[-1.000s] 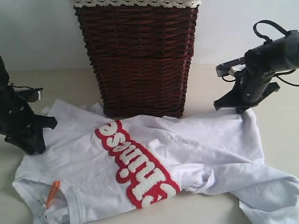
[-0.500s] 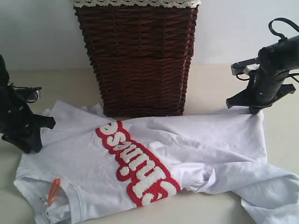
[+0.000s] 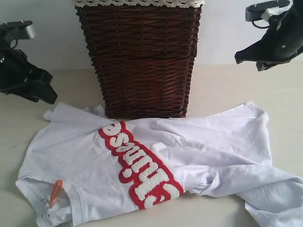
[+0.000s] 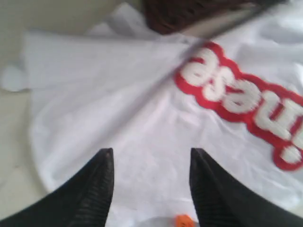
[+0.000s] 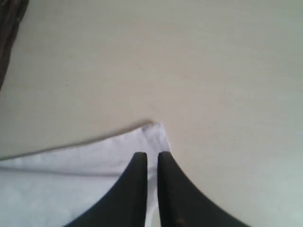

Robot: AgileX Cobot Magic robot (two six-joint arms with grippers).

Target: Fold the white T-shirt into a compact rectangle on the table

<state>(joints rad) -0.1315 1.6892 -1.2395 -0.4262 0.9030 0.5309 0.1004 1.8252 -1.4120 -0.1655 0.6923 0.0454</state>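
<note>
The white T-shirt (image 3: pixel 199 142) lies spread on the table (image 3: pixel 227 90), wrinkled at the near right, with its red lettered band (image 3: pixel 137 163) running diagonally and its orange neck tag (image 3: pixel 56 190) at the near left. My left gripper (image 3: pixel 45 96) hangs above the table left of the shirt; in the left wrist view it (image 4: pixel 151 153) stands open over bare white cloth (image 4: pixel 118 94). My right gripper (image 3: pixel 248 61) is raised at the far right. Its jaws (image 5: pixel 152 156) stand a narrow slit apart above the shirt's corner (image 5: pixel 156 130), holding nothing.
A tall dark brown wicker basket (image 3: pixel 142 61) with a lace-trimmed liner (image 3: pixel 137 3) stands behind the shirt, touching its far edge. A pale wall (image 3: pixel 42 38) rises behind the table. Bare table shows to the right of the shirt's corner (image 5: pixel 227 94).
Both arms have risen off the shirt. The right gripper let go of the shirt's far right corner, which dropped flat. The left gripper opened wider and lifted away.
</note>
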